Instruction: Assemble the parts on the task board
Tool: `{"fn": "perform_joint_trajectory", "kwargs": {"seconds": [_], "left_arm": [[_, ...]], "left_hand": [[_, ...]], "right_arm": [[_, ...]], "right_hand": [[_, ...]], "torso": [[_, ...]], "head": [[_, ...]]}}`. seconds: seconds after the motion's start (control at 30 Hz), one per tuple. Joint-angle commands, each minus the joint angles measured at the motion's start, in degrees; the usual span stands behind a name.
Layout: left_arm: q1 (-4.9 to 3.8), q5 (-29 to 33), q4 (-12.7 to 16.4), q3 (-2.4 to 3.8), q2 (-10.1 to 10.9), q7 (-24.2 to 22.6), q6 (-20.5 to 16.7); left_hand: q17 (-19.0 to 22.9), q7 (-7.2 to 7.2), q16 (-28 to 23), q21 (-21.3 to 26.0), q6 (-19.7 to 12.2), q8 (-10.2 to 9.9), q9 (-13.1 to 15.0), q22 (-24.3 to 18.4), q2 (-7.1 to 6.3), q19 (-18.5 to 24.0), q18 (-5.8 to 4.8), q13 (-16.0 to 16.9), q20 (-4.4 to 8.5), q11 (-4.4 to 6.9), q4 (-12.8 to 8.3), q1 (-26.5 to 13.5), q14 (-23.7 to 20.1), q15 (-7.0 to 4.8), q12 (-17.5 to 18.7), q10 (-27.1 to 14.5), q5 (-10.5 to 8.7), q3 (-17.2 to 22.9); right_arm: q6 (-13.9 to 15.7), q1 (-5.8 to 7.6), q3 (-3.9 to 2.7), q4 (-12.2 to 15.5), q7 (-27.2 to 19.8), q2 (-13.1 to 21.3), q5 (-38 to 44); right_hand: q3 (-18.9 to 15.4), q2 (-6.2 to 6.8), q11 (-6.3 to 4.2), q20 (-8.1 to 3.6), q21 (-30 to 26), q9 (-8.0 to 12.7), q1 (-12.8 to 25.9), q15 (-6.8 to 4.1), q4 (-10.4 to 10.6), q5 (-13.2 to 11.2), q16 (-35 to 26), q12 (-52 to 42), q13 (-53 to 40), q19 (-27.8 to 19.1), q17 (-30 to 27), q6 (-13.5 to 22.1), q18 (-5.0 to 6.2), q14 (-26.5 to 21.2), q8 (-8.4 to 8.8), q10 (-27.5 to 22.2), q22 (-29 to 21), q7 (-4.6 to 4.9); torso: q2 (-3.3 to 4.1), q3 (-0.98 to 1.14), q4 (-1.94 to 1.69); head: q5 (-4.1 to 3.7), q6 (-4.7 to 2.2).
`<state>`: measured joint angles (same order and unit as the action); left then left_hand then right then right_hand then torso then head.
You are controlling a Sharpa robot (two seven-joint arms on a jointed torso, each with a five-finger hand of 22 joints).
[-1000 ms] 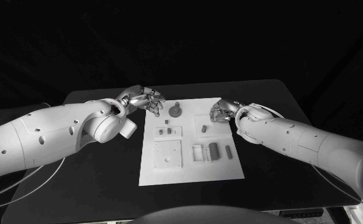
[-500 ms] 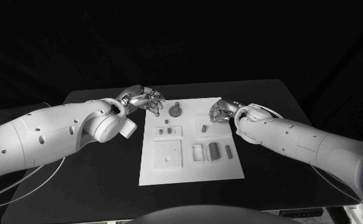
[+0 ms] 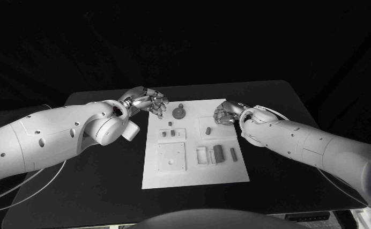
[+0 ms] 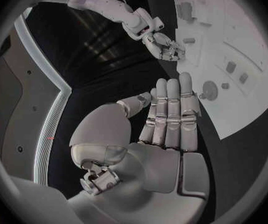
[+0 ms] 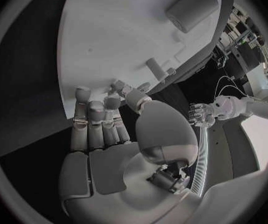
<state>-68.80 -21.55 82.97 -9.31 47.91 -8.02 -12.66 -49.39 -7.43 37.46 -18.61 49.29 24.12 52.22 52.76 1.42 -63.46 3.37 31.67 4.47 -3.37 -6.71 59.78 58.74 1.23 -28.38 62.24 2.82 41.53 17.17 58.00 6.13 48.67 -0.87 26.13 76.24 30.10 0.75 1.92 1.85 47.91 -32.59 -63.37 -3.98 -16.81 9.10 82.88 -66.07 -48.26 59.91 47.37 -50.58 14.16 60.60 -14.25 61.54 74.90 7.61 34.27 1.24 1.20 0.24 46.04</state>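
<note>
The white task board [image 3: 193,171] lies in the middle of the black table. Grey parts sit on it: a round part [image 3: 179,113] at the far end, a small part [image 3: 208,130] near the right edge, and two upright bars [image 3: 219,154] nearer me. My left hand [image 3: 147,102] hovers at the board's far left corner and holds nothing; in the left wrist view its fingers [image 4: 170,115] lie straight and together beside the round part [image 4: 210,90]. At the board's far right edge, my right hand [image 3: 227,113] is also empty, its fingers [image 5: 95,119] curled in over the board's edge [image 5: 109,50].
A square white plate [image 3: 171,157] and small recessed blocks [image 3: 173,133] stand on the board. In the right wrist view, a grey cylinder [image 5: 193,4] and a small peg [image 5: 153,67] are on the board. Black table [image 3: 101,175] surrounds the board on all sides.
</note>
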Motion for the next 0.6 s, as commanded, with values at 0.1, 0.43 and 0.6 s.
{"fn": "perform_joint_trajectory", "kwargs": {"seconds": [0.1,0.43,0.6], "left_arm": [[-0.06,0.35,0.17,0.06,-0.01,-0.31,0.64],[-0.09,0.20,0.20,0.06,-0.06,-0.25,0.55],[-0.10,0.02,0.20,0.06,-0.06,-0.20,0.58]], "left_hand": [[0.07,-0.17,0.03,0.21,-0.11,-0.37,0.10,0.08,-0.73,0.34,0.61,0.10,-0.03,0.00,-0.41,-0.03,-0.22,-0.01,0.17,-0.39,-0.04,0.01],[0.09,-0.17,0.04,0.22,-0.09,-0.40,0.14,0.09,-0.75,0.34,0.61,0.14,-0.05,-0.01,-0.37,-0.08,-0.23,0.00,0.18,-0.40,-0.04,-0.03],[0.11,-0.17,0.04,0.23,-0.08,-0.41,0.16,0.09,-0.77,0.34,0.61,0.15,-0.05,-0.01,-0.37,-0.09,-0.23,0.01,0.18,-0.41,-0.04,-0.05]], "right_arm": [[-0.23,-0.53,0.22,-0.33,-0.20,-0.01,2.76],[1.09,-0.61,0.31,-0.59,-0.69,-0.33,4.99],[1.58,-0.72,0.40,-0.86,-0.60,-0.44,5.42]], "right_hand": [[0.75,-0.06,-0.98,-0.14,0.12,-0.57,-0.84,-0.81,0.02,0.11,0.21,0.10,0.04,-0.08,-0.04,-2.73,0.84,0.05,-1.34,-0.09,0.87,-0.25],[1.10,0.15,-1.67,-0.17,0.17,-0.99,-0.90,-1.43,0.01,0.06,0.18,0.29,0.03,-0.11,-0.02,-4.82,0.84,0.02,-2.20,0.01,0.90,-0.98],[1.10,0.20,-1.73,-0.18,0.19,-1.02,-0.87,-1.49,0.02,-0.01,0.18,0.31,0.02,-0.10,-0.01,-4.97,0.84,0.03,-2.25,0.03,0.91,-1.04]], "torso": [[0.01,-0.01,0.00],[0.00,-0.01,0.00],[0.01,-0.02,-0.01]], "head": [[0.02,0.08],[0.01,0.17],[-0.05,0.23]]}}
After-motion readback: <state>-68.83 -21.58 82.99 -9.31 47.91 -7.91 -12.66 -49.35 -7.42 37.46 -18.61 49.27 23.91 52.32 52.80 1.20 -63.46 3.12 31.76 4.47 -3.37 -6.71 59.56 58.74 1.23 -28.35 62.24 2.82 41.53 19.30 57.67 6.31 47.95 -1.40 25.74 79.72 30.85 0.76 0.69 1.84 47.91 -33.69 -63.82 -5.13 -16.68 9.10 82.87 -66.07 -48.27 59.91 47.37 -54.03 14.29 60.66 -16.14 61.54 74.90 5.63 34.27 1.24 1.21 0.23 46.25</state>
